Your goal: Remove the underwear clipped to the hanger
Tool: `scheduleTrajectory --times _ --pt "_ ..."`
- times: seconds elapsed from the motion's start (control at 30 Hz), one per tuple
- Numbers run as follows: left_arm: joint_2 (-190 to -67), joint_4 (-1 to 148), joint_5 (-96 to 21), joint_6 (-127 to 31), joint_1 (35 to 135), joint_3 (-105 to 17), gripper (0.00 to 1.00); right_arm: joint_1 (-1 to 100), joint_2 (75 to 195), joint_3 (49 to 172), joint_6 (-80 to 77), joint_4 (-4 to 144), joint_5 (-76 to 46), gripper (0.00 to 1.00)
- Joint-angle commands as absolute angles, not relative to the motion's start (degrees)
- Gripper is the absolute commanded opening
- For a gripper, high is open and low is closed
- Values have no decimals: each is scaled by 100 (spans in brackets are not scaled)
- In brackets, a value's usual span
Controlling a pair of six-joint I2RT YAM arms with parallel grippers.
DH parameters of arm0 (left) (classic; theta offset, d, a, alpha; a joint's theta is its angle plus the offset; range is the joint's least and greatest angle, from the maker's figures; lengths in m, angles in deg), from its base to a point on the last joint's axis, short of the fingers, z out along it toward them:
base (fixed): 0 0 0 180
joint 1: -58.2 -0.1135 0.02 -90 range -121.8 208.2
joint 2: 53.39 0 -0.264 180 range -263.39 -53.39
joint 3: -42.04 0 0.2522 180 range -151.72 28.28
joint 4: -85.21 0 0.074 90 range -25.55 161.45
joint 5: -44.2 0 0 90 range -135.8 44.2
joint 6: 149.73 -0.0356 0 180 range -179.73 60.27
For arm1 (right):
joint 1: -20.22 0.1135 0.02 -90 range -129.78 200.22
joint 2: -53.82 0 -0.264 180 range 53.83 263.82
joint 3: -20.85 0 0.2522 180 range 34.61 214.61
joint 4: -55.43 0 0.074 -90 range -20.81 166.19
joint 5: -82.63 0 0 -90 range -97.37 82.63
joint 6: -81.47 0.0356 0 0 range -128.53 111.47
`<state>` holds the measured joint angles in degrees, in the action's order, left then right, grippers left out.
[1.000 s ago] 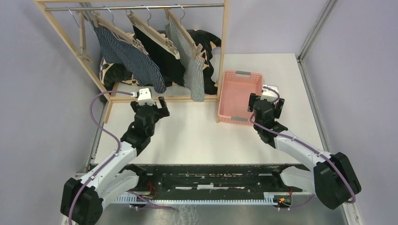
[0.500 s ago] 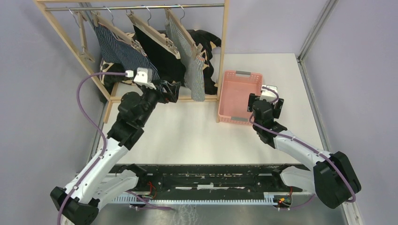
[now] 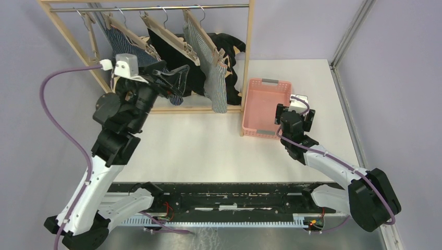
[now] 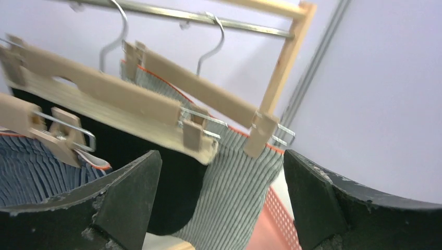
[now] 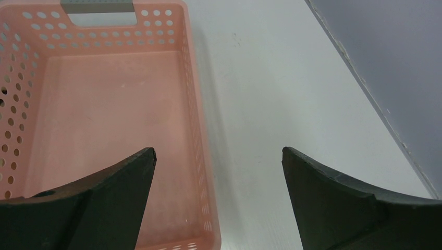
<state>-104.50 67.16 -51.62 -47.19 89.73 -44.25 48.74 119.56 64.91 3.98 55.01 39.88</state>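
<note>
Three pieces of underwear hang clipped to wooden hangers (image 3: 169, 35) on the rail: a navy striped one (image 3: 119, 42), a black one (image 3: 182, 65) and a grey pinstriped one (image 3: 215, 83). My left gripper (image 3: 181, 78) is raised in front of the navy and black pieces, open and holding nothing. In the left wrist view the left gripper (image 4: 220, 159) frames the black underwear (image 4: 172, 192) and the grey pinstriped one (image 4: 237, 182); the navy one (image 4: 26, 169) is at the left edge. My right gripper (image 5: 219, 152) stands open over the pink basket's right rim (image 5: 194, 114).
The wooden rack frame (image 3: 249, 52) stands at the back left of the white table, with a black cushion with cream marks (image 3: 229, 44) behind the clothes. The pink basket (image 3: 263, 104) sits right of the rack. Grey walls close in both sides.
My left arm has lifted from low over the table up and back to the hanging underwear, its gripper now among the navy and black pieces. The right arm has not moved.
</note>
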Motion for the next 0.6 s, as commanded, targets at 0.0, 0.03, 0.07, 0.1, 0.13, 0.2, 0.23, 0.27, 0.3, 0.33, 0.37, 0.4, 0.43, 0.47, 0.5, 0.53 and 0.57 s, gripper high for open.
scheduleTrajectory --times 0.0,0.03,0.07,0.1,0.13,0.2,0.23,0.27,0.3,0.33,0.37,0.4,0.43,0.47,0.5,0.53,0.57 --pt "-10552 6203 -5930 -4994 8985 -5347 93 4920 11979 6712 360 5266 4112 100" --pt "-10662 5957 -6263 -5095 8984 -5617 93 4927 11996 6724 367 5274 4088 100" --pt "-10812 5778 -6566 -5250 8984 -5943 92 4925 12011 6737 376 5283 4069 100" --pt "-11020 5530 -6883 -5384 8984 -6328 93 4932 12025 6750 377 5299 4044 100" --pt "-11242 5268 -7157 -5527 8984 -6703 94 4945 12041 6763 385 5310 4015 100" --pt "-11801 4735 -7616 -5785 8976 -7517 92 4953 12055 6795 394 5326 3988 100" --pt "-12059 4466 -7774 -5900 8975 -7962 91 4965 12060 6792 395 5334 3976 100" --pt "-12310 4231 -7839 -5982 8975 -8395 90 4966 12055 6799 401 5344 3974 100" --pt "-12625 3999 -7848 -6112 8975 -8768 90 4970 12047 6798 403 5353 3974 100" --pt "-12843 3797 -7849 -6205 8973 -9172 90 4977 12028 6799 399 5366 3967 100" --pt "-13081 3543 -7851 -6284 8956 -9576 90 4981 12011 6805 394 5382 3966 100" --pt "-13305 3286 -7848 -6347 8920 -10000 90 4982 11991 6807 397 5400 3961 100" --pt "-13545 2977 -7849 -6372 8873 -10459 90 4977 11965 6805 400 5413 3957 100" --pt "-13744 2701 -7827 -6365 8756 -10961 92 4983 11936 6801 403 5413 3950 100" --pt "-13893 2483 -7635 -6274 8538 -11218 93 4983 11919 6798 408 5416 3944 100" --pt "-13985 2301 -7181 -6093 8201 -11340 93 4982 11905 6797 416 5416 3933 100" --pt "-14018 2180 -6591 -5861 7713 -11317 93 4986 11908 6804 420 5416 3919 100"
